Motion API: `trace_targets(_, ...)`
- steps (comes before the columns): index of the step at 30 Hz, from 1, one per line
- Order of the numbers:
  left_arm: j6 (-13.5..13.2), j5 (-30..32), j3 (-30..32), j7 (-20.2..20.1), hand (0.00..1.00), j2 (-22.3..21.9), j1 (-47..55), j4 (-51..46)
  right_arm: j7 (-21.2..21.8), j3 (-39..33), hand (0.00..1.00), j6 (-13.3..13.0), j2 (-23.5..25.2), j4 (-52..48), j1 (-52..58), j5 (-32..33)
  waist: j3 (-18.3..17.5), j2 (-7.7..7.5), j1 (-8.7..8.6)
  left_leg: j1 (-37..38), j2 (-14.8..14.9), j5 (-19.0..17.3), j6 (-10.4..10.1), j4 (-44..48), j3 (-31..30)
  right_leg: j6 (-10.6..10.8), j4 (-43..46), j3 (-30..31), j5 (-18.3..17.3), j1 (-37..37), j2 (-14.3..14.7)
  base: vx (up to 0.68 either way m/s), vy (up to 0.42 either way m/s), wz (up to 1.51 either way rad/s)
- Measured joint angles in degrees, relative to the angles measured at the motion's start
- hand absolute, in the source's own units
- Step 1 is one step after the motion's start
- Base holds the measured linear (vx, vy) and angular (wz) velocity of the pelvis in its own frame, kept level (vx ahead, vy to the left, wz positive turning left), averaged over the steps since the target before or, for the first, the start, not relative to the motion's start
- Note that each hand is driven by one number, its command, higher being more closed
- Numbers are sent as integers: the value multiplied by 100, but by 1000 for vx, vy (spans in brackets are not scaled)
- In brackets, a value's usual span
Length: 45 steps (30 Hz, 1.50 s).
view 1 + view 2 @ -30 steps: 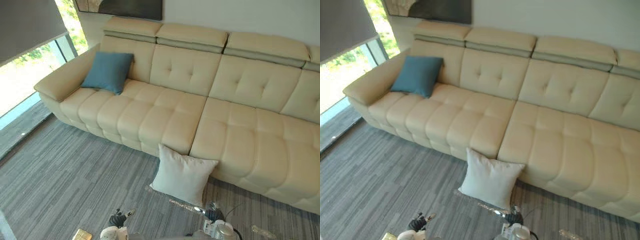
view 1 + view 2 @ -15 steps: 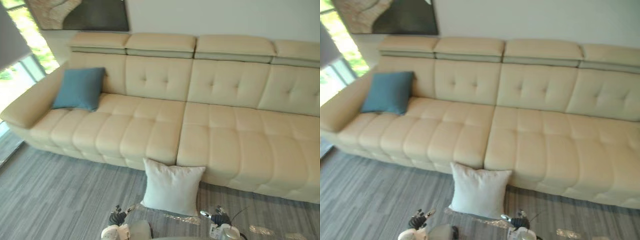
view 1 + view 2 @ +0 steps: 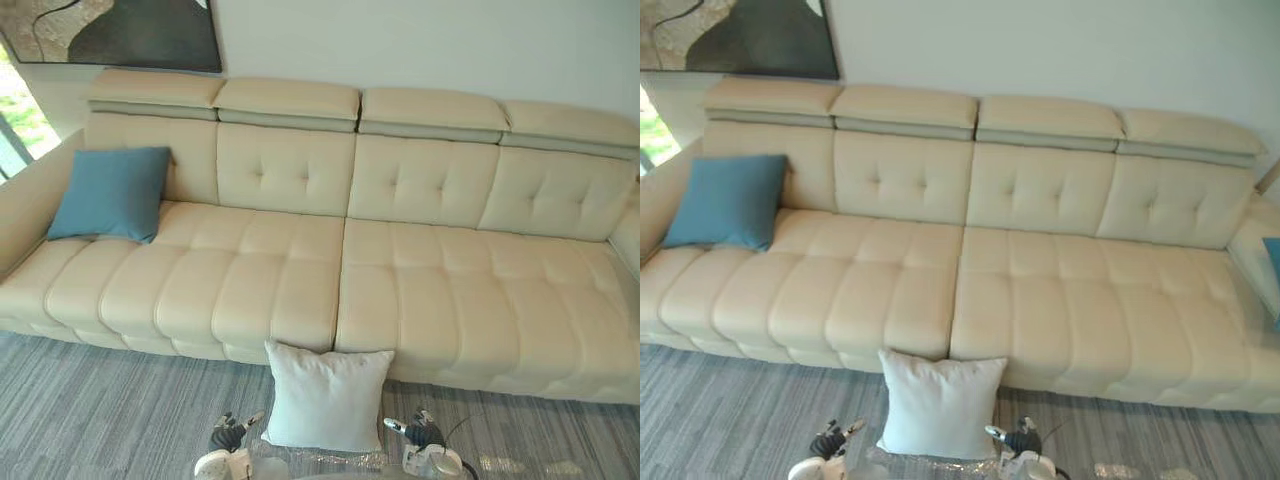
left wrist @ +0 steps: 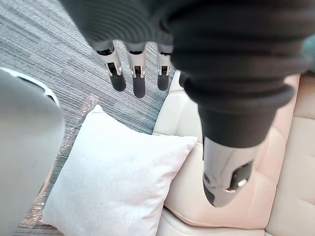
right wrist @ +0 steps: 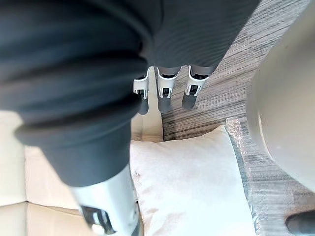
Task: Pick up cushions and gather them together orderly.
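White square fabric cushion [image 3: 327, 397] leans against the cream leather sofa's [image 3: 440, 290] near front; the blue square cushion [image 3: 110, 193] sits far left. The left hand [image 4: 139, 81] and right hand [image 5: 165, 96] hang empty, fingers straight and apart. Likely the approach step: next, reach down and grasp the white one.

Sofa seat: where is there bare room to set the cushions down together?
Nearly all of the sofa seat is bare, from beside the blue cushion at its left end across toward its right end. The carpet left of the white cushion is free too. Crowded: the floor at the sofa front, where the white cushion leans.
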Motion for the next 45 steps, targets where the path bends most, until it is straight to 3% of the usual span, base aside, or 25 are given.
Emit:
trace_targets(3,2,-43,-56,3,0,-54,-49,13,-64,-1,0,-6,-179,-2,-44,40,49,135,-28,-143,137,62,-125,17,-161,-89,27,-180,-40,-42,197,131,-171,20)
trace_targets(6,-2,-168,-53,123,0,-30,-259,-2,-165,4,0,-13,-272,-9,-143,237,250,124,-37,-545,226,81,-159,282,-337,-190,409,-308,-124,-403,263,-14,-137,25)
trace_targets(8,-11,-278,-74,233,0,21,-622,-62,-220,3,0,-45,-369,-48,-400,320,592,87,-47,-1033,239,64,-171,773,-457,-238,931,-320,-274,-847,226,-149,-115,20)
trace_targets(12,-96,-618,-285,465,0,70,-1511,-434,-447,-61,0,-140,-622,-722,-1067,706,1193,1,-66,-2785,369,-363,-241,2228,-588,-395,2417,-137,-707,-2625,169,-228,-32,-5)
trace_targets(17,-318,-1125,-202,751,0,409,-2217,-974,-793,-226,0,-370,-855,-1389,-1773,1155,1536,-8,-200,-4264,471,-530,-158,3218,-557,-399,3371,186,-811,-4230,204,-264,-4,-21)
trace_targets(24,-400,-1403,193,905,0,870,-3305,-1210,-1027,-375,0,-421,-1311,-1417,-3281,1375,2057,-28,-208,-6138,662,-473,-101,4097,-579,-461,4081,433,-564,-6186,387,-185,-16,-19)
trace_targets(27,-401,-1461,257,976,0,1026,-3732,-1285,-1050,-454,0,-460,-1492,-1453,-3761,1423,2263,-33,-214,-6635,687,-473,-98,4349,-607,-481,4328,459,-545,-6675,397,-106,-18,-4)
trace_targets(31,-430,-1534,231,974,0,1530,-4562,-1423,-1068,-457,0,-498,-1782,-1583,-4746,1609,2485,-58,-243,-7742,762,-509,-88,5034,-742,-510,4926,524,-526,-7756,458,-66,-12,-6)
trace_targets(41,-465,-1733,-342,979,0,1826,-5696,-1482,-1152,-134,0,-543,-1756,-1566,-6130,2240,2587,-50,-239,-8912,754,-494,-44,5468,-886,-392,5292,540,-475,-8878,455,-67,9,-1)
trace_targets(45,-451,-1720,-764,1214,0,1780,-6263,-1485,-1234,230,0,-544,-1332,-1560,-6830,2258,2622,-60,-243,-9086,754,-457,-110,5445,-897,-478,5251,523,-421,-9030,454,1,13,0)
